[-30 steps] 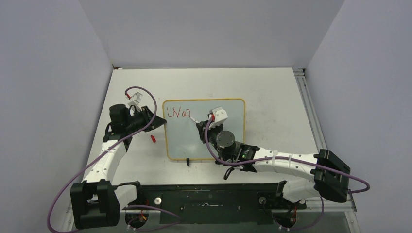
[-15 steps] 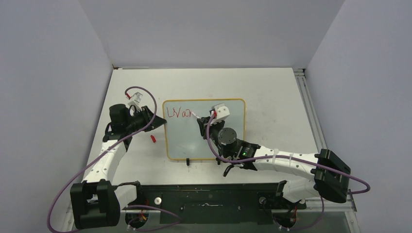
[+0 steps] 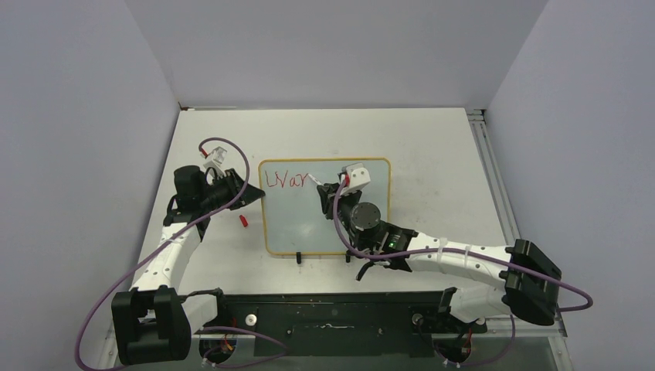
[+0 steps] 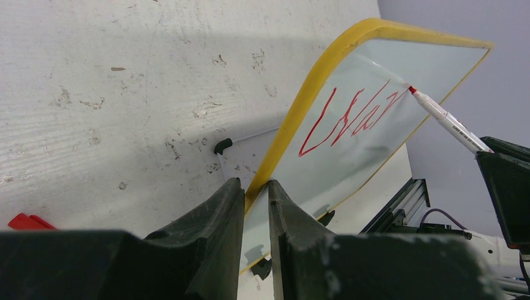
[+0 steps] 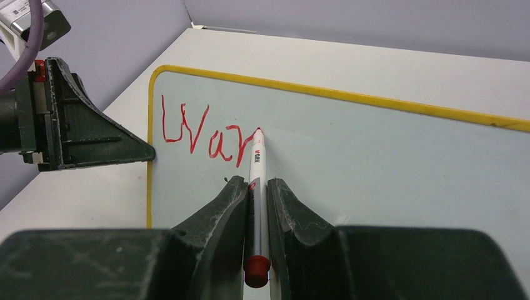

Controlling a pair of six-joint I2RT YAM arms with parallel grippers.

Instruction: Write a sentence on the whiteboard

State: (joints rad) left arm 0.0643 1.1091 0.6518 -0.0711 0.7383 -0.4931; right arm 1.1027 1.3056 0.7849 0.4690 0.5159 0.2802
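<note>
Right wrist view: nearest, right fingers (image 5: 219, 206) clench a red marker (image 5: 257, 165), its tip touching the whiteboard (image 5: 375, 162) mid-worktop (image 3: 432, 147) just after "War" of the sentence (image 5: 203, 134); beyond, left fingers (image 5: 94, 140) pinch its left edge, so light, even strokes should suit.

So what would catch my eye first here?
The red letters "War" at the top left of the yellow-framed whiteboard, mid-table. The right arm's fingers grip a red marker, its tip on the board just after the "r", while the left arm's fingers pinch the board's left edge.
</note>
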